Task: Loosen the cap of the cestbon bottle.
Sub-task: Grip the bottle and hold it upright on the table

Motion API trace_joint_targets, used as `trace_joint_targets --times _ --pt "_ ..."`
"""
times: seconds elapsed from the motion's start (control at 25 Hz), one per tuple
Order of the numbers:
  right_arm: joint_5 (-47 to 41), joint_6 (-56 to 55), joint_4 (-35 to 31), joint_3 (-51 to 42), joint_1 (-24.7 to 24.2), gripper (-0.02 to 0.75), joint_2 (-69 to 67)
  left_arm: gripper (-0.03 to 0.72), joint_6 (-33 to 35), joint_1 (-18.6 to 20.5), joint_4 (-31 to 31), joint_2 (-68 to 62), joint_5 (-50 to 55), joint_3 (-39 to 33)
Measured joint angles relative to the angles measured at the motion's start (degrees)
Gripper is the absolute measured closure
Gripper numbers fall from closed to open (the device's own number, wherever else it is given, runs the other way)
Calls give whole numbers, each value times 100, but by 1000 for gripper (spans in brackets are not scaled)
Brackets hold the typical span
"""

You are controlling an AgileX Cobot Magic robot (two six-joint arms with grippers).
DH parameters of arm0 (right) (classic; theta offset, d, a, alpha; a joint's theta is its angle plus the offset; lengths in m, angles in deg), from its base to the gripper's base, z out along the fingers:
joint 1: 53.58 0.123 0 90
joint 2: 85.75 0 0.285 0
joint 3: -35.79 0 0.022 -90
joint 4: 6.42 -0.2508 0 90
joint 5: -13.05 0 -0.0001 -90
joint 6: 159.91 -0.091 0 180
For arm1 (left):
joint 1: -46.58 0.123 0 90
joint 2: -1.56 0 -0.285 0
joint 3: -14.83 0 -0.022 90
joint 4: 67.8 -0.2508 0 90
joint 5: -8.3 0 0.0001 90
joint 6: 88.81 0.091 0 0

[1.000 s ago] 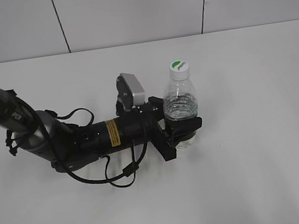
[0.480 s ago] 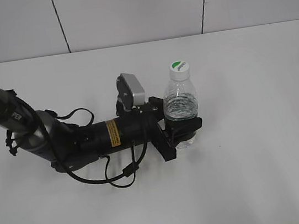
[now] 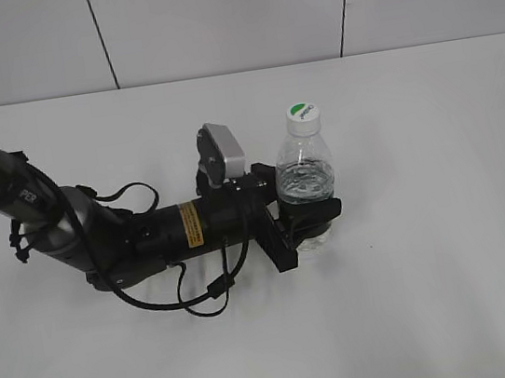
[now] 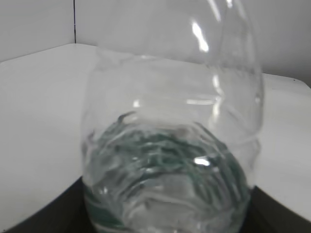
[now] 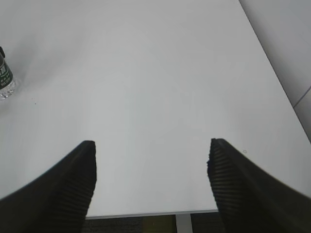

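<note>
The cestbon bottle (image 3: 304, 170) stands upright near the middle of the white table (image 3: 445, 218). It is clear and ribbed, and its white cap (image 3: 303, 118) with a green patch is on top. My left gripper (image 3: 308, 222) is shut on the bottle's lower body, over the label band. The left wrist view is filled by the bottle (image 4: 170, 145), and the cap is out of that view. My right gripper (image 5: 151, 160) is open and empty above the table's near edge, far from the bottle, whose base shows at the left edge (image 5: 5, 80). The right gripper is out of the exterior view.
My left arm (image 3: 99, 234) lies low across the left of the table with its cables (image 3: 206, 294) looped beside it. A grey panelled wall (image 3: 229, 18) stands behind the table. The table's front edge (image 5: 146, 213) lies just under the right gripper.
</note>
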Motion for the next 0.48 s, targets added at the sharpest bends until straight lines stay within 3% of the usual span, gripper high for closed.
trace_joint_targets --times 0.48 --pt "0 0 0 0 0 190 0 283 0 0 -7 0 -10 0"
